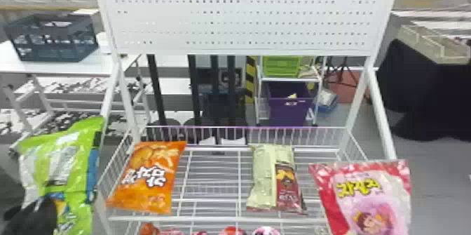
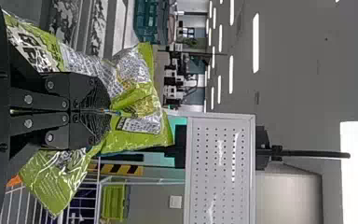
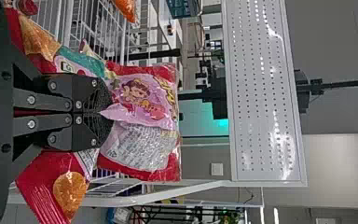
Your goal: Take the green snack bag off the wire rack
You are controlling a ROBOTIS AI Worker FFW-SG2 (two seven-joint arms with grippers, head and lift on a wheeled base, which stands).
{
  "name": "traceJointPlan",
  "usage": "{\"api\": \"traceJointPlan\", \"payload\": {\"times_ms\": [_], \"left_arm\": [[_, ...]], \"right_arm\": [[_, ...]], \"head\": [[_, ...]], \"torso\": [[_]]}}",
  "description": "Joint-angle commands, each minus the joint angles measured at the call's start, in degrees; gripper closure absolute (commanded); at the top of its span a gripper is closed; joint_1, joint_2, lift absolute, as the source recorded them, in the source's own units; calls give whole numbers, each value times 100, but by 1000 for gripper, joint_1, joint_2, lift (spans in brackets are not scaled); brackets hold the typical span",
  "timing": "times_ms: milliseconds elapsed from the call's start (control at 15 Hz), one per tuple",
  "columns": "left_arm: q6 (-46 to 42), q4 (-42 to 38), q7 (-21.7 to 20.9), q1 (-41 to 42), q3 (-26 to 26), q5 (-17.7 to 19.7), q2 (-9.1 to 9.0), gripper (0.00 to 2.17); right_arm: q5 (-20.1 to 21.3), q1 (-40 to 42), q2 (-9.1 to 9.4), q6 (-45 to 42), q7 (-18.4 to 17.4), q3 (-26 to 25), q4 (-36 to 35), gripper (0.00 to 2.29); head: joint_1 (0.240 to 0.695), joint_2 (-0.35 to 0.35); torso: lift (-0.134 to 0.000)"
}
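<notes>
Beside the wire rack (image 1: 210, 219), the left gripper (image 2: 108, 112) pinches the green bag (image 1: 75, 153), seemingly lifted off, needing now careful lowering, while the right gripper (image 3: 109, 113) clamps the pink bag (image 1: 373, 195).

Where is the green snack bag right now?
The green snack bag is pinched in the left gripper, at the head view's left side, left of the orange bag.
</notes>
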Motion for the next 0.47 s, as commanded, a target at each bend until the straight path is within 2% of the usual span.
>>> {"api": "traceJointPlan", "payload": {"times_ms": [0, 400], "left_arm": [[-20, -16, -14, 11, -8, 0, -21, 2007], [-20, -69, -40, 20, -17, 0, -65, 2007]], "right_arm": [[0, 10, 0, -2, 2, -4, -9, 2182], [0, 27, 9, -20, 11, -12, -9, 2182]], "head": [[499, 0], [499, 0]], "torso": [[0], [0]]}}
